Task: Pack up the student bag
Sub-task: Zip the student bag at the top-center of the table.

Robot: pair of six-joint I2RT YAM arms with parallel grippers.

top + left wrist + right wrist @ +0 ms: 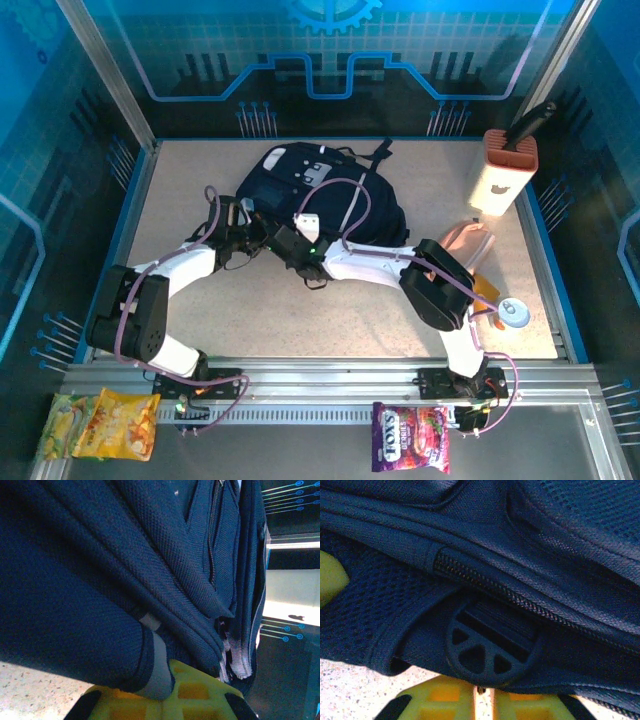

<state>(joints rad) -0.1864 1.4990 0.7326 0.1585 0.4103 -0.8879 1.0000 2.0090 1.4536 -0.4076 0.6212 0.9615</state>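
Two grippers were at the student bag (330,200), which lay on the bench (300,325). From above, the left gripper (250,215) and the right gripper (278,233) sat close beside each other at the bag's near edge.

Up close, the left gripper (160,697) was pinched tight on a fold of the bag's blue cloth with a grey edge (157,655). The rest of the bag rose above it.

The right gripper (480,700) sat just under a round black buckle (492,650). A zipper (520,597) ran a little past that. Its yellow fingers (445,702) were close together, but I could not tell if they pinched anything.
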